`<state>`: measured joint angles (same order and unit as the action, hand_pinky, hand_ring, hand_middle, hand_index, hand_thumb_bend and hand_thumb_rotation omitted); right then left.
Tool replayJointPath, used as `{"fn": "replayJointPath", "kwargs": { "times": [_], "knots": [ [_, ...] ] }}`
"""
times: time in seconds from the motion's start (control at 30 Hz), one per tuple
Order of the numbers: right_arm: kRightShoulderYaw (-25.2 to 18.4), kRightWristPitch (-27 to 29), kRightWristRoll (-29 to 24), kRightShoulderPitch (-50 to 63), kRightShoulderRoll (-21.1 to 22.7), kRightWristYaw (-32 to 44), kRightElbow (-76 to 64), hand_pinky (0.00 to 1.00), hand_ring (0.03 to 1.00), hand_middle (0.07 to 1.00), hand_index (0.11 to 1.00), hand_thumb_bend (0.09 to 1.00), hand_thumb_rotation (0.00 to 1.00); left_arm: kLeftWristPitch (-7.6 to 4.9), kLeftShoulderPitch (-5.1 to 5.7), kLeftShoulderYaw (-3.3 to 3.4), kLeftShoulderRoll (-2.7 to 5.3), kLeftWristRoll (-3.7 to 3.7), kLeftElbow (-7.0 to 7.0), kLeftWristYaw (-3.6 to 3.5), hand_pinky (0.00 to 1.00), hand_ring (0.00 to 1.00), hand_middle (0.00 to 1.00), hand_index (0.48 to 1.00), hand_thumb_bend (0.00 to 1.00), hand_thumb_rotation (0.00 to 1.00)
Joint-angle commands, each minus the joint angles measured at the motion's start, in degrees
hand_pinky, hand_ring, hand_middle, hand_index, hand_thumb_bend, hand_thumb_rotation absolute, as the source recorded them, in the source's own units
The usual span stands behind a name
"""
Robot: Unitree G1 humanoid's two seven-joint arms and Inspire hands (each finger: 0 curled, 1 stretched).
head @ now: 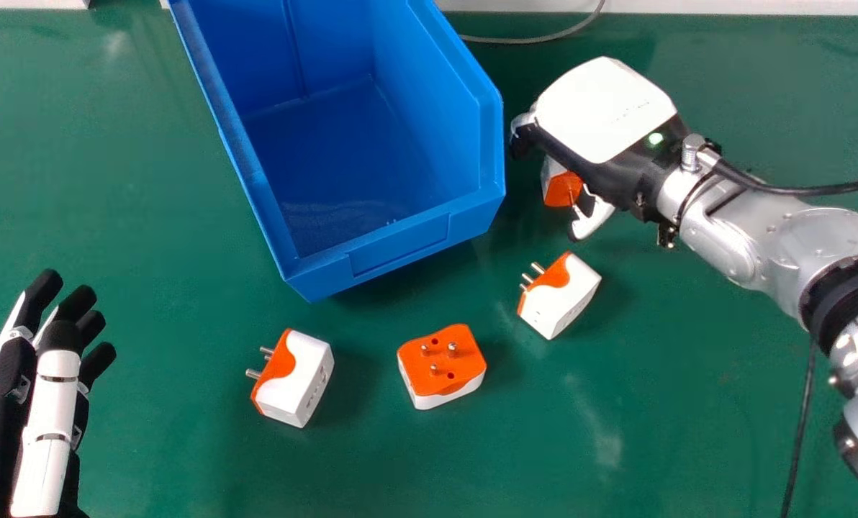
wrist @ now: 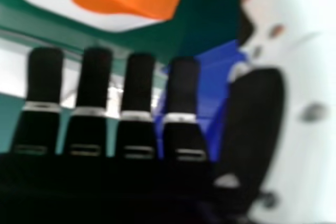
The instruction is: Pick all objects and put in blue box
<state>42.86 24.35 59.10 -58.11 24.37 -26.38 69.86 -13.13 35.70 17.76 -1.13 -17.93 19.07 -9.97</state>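
Green desk [head: 148, 216] below, the open, seemingly empty right robot hand [head: 580, 137] is mid-pick and must next close round the adapter [head: 561, 190] beside it.

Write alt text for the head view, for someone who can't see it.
A robot's right hand is over a partly hidden orange-and-white plug adapter, to the right of a blue box on a green table. Three more adapters lie nearer the viewer, and the open left hand is at lower left.
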Motion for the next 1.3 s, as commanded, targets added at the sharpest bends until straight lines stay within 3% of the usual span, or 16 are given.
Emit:
{"fn": "replayJointPath", "kwargs": {
  "times": [0.0, 0.17, 0.47, 0.57, 0.63, 0.73, 0.83, 1.03, 1.13, 1.27],
  "knots": [
    [-0.14, -0.86, -0.27, -2.72, 0.52, -1.63, 0.21, 0.39, 0.519, 0.606, 0.549, 0.575, 0.01, -0.94, 0.39, 0.73, -0.57, -0.19, 0.57, -0.58, 0.89, 0.9, 0.89, 0.907, 0.47, 0.71],
    [1.46, -1.94, 1.69, -2.89, 0.72, -4.23, 0.28, 0.36, 0.479, 0.566, 0.517, 0.536, 0.01, -1.36, 0.43, 0.86, -0.4, 0.58, 0.37, -0.38, 0.89, 0.9, 0.89, 0.909, 0.47, 0.71],
    [1.38, -2.41, 1.24, -3.27, 0.51, -2.21, 0.7, 0.33, 0.444, 0.531, 0.508, 0.509, 0.0, -1.23, 0.78, 1.06, -0.24, 0.12, 0.42, -1.09, 0.89, 0.9, 0.89, 0.914, 0.48, 0.72],
    [1.86, -2.71, 1.79, -3.48, 0.51, -2.53, 0.77, 0.33, 0.442, 0.529, 0.504, 0.506, 0.0, -1.2, 0.75, 1.08, -0.21, 0.84, 0.5, -0.77, 0.89, 0.9, 0.9, 0.916, 0.48, 0.73],
    [1.77, -2.81, 1.68, -3.46, 0.48, -2.83, 0.68, 0.33, 0.44, 0.527, 0.502, 0.504, 0.0, -0.93, 0.68, 1.09, -0.2, 0.35, 0.47, -0.88, 0.9, 0.9, 0.9, 0.917, 0.48, 0.73],
    [1.64, -3.19, 1.51, -3.37, 0.48, -2.67, 0.47, 0.32, 0.435, 0.521, 0.502, 0.501, 0.0, -0.97, 0.69, 1.08, -0.23, 0.59, 0.42, -0.81, 0.9, 0.9, 0.9, 0.917, 0.48, 0.73],
    [0.42, -2.31, -0.2, -3.35, 0.35, -0.08, 0.58, 0.32, 0.433, 0.519, 0.501, 0.5, 0.0, -0.93, 0.81, 1.05, -0.17, 0.06, 0.45, -1.09, 0.9, 0.9, 0.9, 0.918, 0.48, 0.73],
    [-1.17, -0.79, -2.36, -2.84, 0.46, 1.56, 0.31, 0.32, 0.431, 0.518, 0.486, 0.498, 0.0, -1.29, 0.75, 1.07, -0.24, 0.38, 0.29, -1.17, 0.9, 0.9, 0.9, 0.92, 0.49, 0.73],
    [-0.88, -1.43, -1.99, -2.95, 0.43, 1.8, 0.45, 0.32, 0.433, 0.52, 0.486, 0.498, 0.0, -0.97, 0.68, 1.09, -0.22, -0.01, 0.33, -1.22, 0.9, 0.9, 0.9, 0.92, 0.49, 0.73],
    [-1.89, -1.62, -3.31, -2.73, 0.18, 2.54, 0.46, 0.32, 0.43, 0.516, 0.474, 0.498, 0.0, -1.34, 0.62, 1.01, -0.27, 0.44, 0.42, -1.26, 0.9, 0.9, 0.9, 0.92, 0.49, 0.73]
  ]
}}
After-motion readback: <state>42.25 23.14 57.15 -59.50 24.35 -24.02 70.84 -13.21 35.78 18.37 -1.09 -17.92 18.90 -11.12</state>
